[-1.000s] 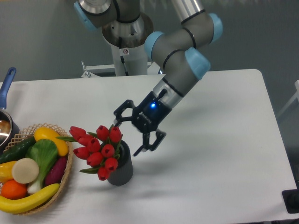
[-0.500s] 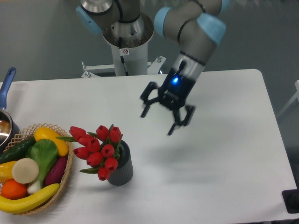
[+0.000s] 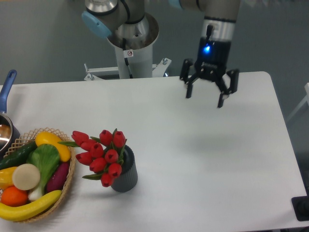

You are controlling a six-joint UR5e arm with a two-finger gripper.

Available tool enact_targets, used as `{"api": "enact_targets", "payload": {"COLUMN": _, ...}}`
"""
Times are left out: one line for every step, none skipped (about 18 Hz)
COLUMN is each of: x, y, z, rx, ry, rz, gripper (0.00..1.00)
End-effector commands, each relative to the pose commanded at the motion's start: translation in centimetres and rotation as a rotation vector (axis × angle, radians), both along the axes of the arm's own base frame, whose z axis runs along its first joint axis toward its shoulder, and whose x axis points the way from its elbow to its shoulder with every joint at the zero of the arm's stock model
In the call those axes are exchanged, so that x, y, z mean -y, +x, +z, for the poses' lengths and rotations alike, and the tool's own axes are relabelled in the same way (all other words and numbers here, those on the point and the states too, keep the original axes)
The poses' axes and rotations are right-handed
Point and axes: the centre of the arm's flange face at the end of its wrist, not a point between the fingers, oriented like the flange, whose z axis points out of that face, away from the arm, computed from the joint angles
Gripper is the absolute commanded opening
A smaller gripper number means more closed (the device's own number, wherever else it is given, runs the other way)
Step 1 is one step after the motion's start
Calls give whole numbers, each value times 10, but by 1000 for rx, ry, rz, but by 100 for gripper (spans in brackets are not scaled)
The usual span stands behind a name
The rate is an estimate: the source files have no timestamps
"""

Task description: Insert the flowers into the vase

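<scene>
Red tulip flowers [image 3: 102,155] stood in the grey vase [image 3: 125,174] at lower left of the counter [image 3: 207,169]; the claw [image 3: 208,93], jaws spread, hung empty at upper right.

Black pincer [image 3: 207,97], blue light

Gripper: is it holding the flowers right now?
No. The gripper is open and empty above the far side of the table, while the flowers sit in the vase.
</scene>
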Motion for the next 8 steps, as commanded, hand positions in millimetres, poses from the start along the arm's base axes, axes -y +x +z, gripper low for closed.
{"api": "enact_targets", "payload": {"x": 9, "y": 1, "z": 1, "rx": -23, "ry": -37, "rz": -26, "gripper": 100}}
{"api": "enact_targets", "payload": {"x": 18, "y": 1, "z": 0, "rx": -43, "ry": -84, "rz": -55, "gripper": 100}}
{"api": "enact_targets", "payload": {"x": 26, "y": -1, "z": -1, "rx": -65, "ry": -134, "rz": -94, "gripper": 100}}
{"api": "enact_targets", "payload": {"x": 35, "y": -3, "z": -2, "rx": -86, "ry": -177, "rz": -133, "gripper": 100}}
{"api": "enact_targets", "payload": {"x": 42, "y": -4, "z": -2, "rx": -98, "ry": -205, "rz": -162, "gripper": 100}}
{"api": "enact_targets", "payload": {"x": 44, "y": -4, "z": -3, "rx": -105, "ry": -221, "rz": -179, "gripper": 100}}
{"api": "enact_targets", "payload": {"x": 45, "y": -3, "z": -2, "rx": -108, "ry": -225, "rz": -179, "gripper": 100}}
{"api": "enact_targets", "payload": {"x": 45, "y": -3, "z": -2, "rx": -107, "ry": -225, "rz": -180, "gripper": 100}}
